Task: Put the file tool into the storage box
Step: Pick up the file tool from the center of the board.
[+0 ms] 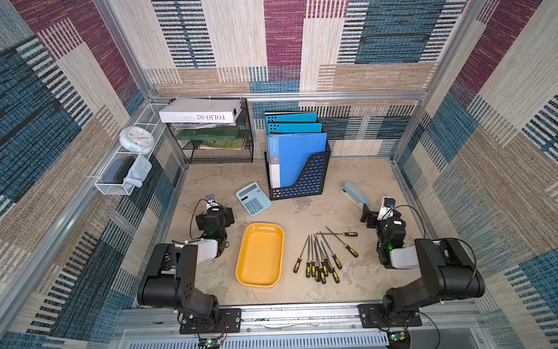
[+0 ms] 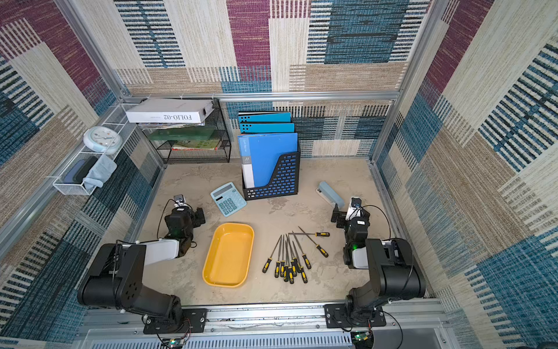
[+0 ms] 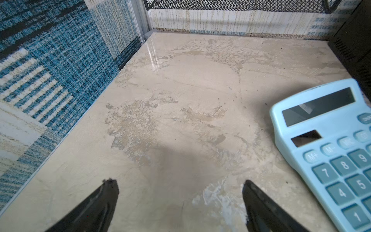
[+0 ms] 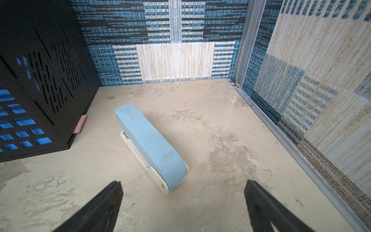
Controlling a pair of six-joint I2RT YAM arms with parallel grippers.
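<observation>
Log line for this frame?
stage: pre-grasp | left tool: open, empty | right tool: open, empty | files: on table | storage box: empty

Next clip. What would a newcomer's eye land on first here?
The yellow tray lies empty at the middle of the table, with a bunch of yellow-handled files fanned out beside it, toward the right gripper. Behind them, blue folders stand in a black holder. The left gripper and the right one are open, holding nothing.
</observation>
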